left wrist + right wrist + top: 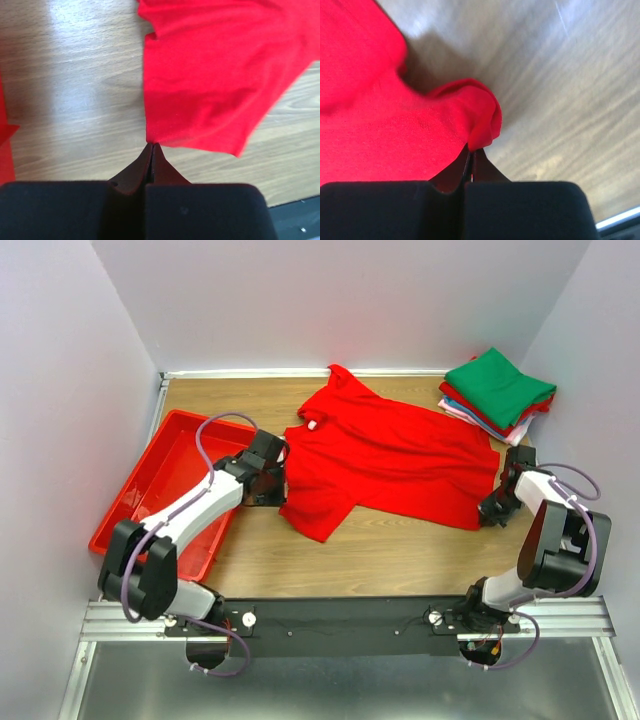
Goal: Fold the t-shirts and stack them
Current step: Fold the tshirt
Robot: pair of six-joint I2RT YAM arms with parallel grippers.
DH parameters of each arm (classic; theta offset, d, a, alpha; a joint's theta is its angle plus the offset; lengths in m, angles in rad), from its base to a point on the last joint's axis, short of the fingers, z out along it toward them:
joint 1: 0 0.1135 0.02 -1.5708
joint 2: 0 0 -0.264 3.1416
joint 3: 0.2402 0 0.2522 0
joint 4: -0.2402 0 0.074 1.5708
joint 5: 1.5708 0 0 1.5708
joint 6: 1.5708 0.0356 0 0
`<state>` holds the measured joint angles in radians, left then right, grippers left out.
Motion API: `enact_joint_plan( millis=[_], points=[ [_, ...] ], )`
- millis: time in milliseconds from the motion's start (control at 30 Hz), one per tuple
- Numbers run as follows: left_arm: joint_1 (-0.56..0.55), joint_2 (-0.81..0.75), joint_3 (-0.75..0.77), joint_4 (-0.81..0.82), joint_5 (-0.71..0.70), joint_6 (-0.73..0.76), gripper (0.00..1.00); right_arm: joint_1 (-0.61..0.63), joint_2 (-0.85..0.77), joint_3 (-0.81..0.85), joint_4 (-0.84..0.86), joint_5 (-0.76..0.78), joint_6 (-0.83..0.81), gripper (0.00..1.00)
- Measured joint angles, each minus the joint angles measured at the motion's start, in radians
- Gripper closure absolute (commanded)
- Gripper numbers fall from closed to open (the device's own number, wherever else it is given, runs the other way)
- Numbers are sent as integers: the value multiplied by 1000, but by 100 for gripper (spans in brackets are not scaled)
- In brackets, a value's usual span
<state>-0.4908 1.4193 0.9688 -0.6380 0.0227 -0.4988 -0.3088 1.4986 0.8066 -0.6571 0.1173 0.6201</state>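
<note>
Both sets of jaws are pressed together right now. Nearest me, the left gripper (152, 146) has the very corner of a sleeve hem nipped, as far as I can tell, and the right gripper (472, 150) is pinching a bunched-up bit of the bottom hem. The red t-shirt (390, 455) between them lies spread open across the wooden table (380, 555), white neck tag (312, 424) toward the far left, with no fold in it yet. A red tray (165, 465) sits off to the left. In the far right corner is the stack of folded t-shirts (497, 390), green on top. So I'd guess this one is left to fold and stack.
</note>
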Motion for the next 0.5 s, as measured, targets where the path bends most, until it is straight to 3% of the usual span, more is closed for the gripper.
enact_joint_plan(
  millis=[500],
  points=[
    [1,-250,-21,-75,58,-78,100,22,-165,23,-291,-67,-36,98]
  ],
)
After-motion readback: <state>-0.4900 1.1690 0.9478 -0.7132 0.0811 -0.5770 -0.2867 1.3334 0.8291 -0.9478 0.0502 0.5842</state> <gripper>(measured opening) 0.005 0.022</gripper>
